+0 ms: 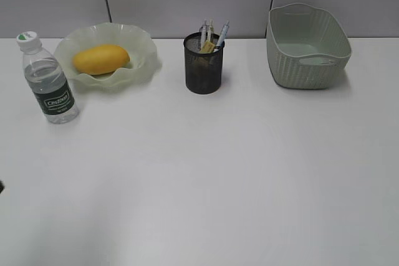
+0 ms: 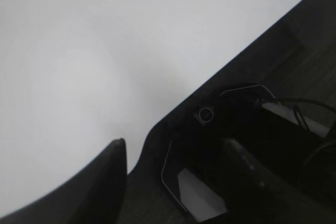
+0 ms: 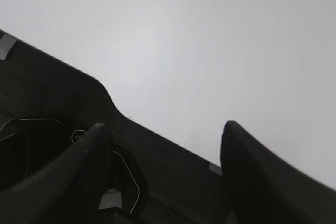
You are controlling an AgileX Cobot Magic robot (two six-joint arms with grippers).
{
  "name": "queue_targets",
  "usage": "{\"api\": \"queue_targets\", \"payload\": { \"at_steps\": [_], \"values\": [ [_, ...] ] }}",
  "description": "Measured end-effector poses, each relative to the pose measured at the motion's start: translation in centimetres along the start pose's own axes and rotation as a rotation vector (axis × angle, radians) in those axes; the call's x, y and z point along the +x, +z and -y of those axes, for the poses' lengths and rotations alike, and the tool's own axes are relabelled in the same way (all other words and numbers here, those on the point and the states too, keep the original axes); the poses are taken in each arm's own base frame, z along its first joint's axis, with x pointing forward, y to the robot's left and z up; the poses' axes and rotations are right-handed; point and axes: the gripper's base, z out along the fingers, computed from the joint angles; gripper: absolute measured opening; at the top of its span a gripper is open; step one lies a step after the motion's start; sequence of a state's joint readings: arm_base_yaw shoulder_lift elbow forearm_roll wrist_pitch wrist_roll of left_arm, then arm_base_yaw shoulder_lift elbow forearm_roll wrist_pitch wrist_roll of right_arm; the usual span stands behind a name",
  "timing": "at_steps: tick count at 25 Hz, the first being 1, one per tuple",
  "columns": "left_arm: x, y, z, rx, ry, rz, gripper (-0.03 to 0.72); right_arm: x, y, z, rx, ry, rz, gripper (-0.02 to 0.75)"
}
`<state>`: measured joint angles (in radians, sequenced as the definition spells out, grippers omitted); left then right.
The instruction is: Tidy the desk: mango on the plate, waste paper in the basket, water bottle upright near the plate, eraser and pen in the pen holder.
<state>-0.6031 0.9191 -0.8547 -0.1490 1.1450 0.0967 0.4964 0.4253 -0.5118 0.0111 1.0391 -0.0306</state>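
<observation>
Check the desk [image 1: 199, 179] first: the mango [image 1: 100, 58] lies in the plate [image 1: 140, 66], long axis roughly left to right. The water bottle [image 1: 50, 82] stands upright just left of the plate. Pens [image 1: 212, 32] and a yellow piece, probably the eraser [image 1: 207, 47], stand in the pen holder [image 1: 204, 66]. No waste paper is visible on the desk; whether it lies in the basket [image 1: 305, 60] you cannot tell, since the near wall hides part of the floor.

Only a small bit of the left arm appears in the exterior view. The right gripper [image 3: 163, 156] has its jaws spread and holds nothing. The left gripper [image 2: 173, 156] also shows separated fingers with nothing between them. Both look down at bare desk and the dark base.

Judgement: no item requires a reach; the task appears complete.
</observation>
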Motion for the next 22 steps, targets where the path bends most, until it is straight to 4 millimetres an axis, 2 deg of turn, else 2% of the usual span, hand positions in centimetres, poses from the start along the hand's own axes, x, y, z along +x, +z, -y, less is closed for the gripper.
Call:
{"api": "queue_targets", "payload": {
  "at_steps": [5, 9, 13, 15, 19, 22],
  "values": [
    [5.0, -3.3, 0.7, -0.004, 0.026, 0.194, 0.436, 0.0, 0.0, 0.0, 0.0, 0.0, 0.0, 0.523],
    [8.3, -5.0, 1.0, -0.008, 0.046, 0.339, 0.435, 0.0, 0.0, 0.0, -0.001, 0.0, 0.0, 0.523],
    [10.8, -4.7, 0.9, -0.03, 0.058, 0.41, 0.447, 0.0, 0.0, 0.0, -0.001, 0.0, 0.0, 0.523],
    [11.4, -3.8, 0.7, -0.041, 0.059, 0.409, 0.462, 0.0, 0.0, 0.0, -0.001, 0.0, 0.0, 0.522],
    [11.9, -1.9, 0.4, -0.043, 0.052, 0.38, 0.478, 0.0, 0.0, 0.0, -0.001, 0.0, 0.0, 0.522],
    [11.9, -1.8, 0.4, -0.044, 0.052, 0.387, 0.481, 0.0, 0.0, 0.0, -0.001, 0.0, 0.0, 0.522]
  ]
}}
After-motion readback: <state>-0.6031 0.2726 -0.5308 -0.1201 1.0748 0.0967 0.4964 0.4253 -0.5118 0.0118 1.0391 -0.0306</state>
